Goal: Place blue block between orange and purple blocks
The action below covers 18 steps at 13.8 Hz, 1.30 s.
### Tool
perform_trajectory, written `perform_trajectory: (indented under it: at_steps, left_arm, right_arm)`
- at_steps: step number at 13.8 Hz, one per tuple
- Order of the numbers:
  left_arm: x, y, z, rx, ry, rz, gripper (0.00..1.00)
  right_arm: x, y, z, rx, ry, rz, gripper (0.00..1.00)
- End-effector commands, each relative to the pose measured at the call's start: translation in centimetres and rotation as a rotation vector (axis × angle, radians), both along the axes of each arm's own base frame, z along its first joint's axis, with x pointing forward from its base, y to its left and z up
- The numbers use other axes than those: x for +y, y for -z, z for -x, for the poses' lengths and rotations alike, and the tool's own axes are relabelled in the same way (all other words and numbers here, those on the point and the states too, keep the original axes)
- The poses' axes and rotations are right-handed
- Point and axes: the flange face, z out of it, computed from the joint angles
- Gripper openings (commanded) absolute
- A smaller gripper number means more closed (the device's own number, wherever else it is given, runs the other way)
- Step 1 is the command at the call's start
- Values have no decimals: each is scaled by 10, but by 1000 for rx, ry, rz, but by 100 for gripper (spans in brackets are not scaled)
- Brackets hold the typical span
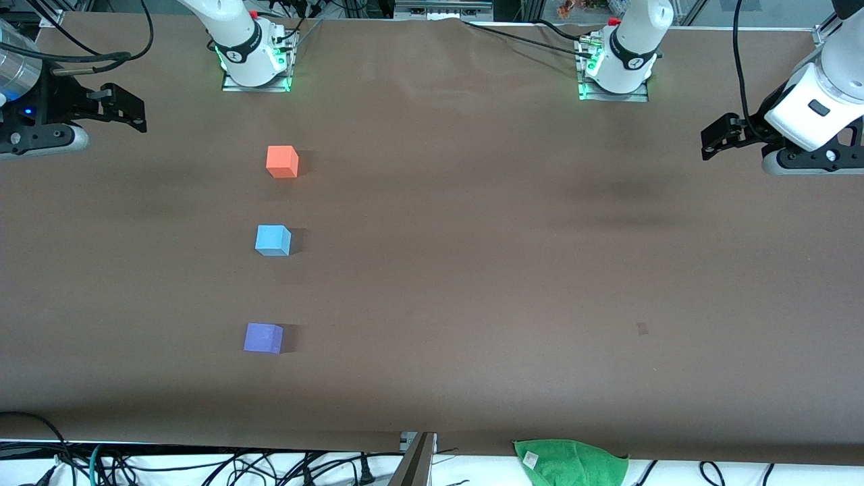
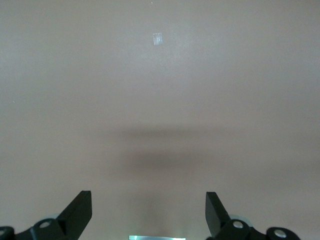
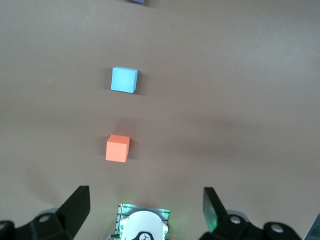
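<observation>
The orange block (image 1: 282, 161), the blue block (image 1: 273, 240) and the purple block (image 1: 262, 337) stand in one line on the brown table, toward the right arm's end. The orange one is farthest from the front camera and the purple one nearest, with the blue one between them and a gap on each side. The right wrist view shows the blue block (image 3: 124, 79), the orange block (image 3: 117, 148) and a sliver of the purple block (image 3: 136, 1). My right gripper (image 1: 138, 111) (image 3: 145, 197) is open, empty and raised at its end of the table. My left gripper (image 1: 705, 142) (image 2: 148, 200) is open and empty over bare table.
The right arm's base (image 1: 255, 61) and the left arm's base (image 1: 615, 67) stand at the table's back edge. A green cloth (image 1: 570, 459) and cables lie off the front edge. A small pale mark (image 1: 642, 329) (image 2: 158, 38) is on the table.
</observation>
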Motion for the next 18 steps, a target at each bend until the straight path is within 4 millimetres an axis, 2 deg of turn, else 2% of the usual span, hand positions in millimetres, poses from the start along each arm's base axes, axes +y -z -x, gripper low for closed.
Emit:
perform_trajectory:
  at_steps: [1,11,18]
  left_arm:
    - [0,-7,-3,-3,22,9,100]
    - [1,-5,-3,3,19,8,100]
    - [11,-3,-3,9,0,14,100]
  right_arm:
    - [-3,-2,1,-13,1,8,100]
    - [-1,-1,0,-14,7,7,100]
    - [-1,-2,0,-16,7,5,100]
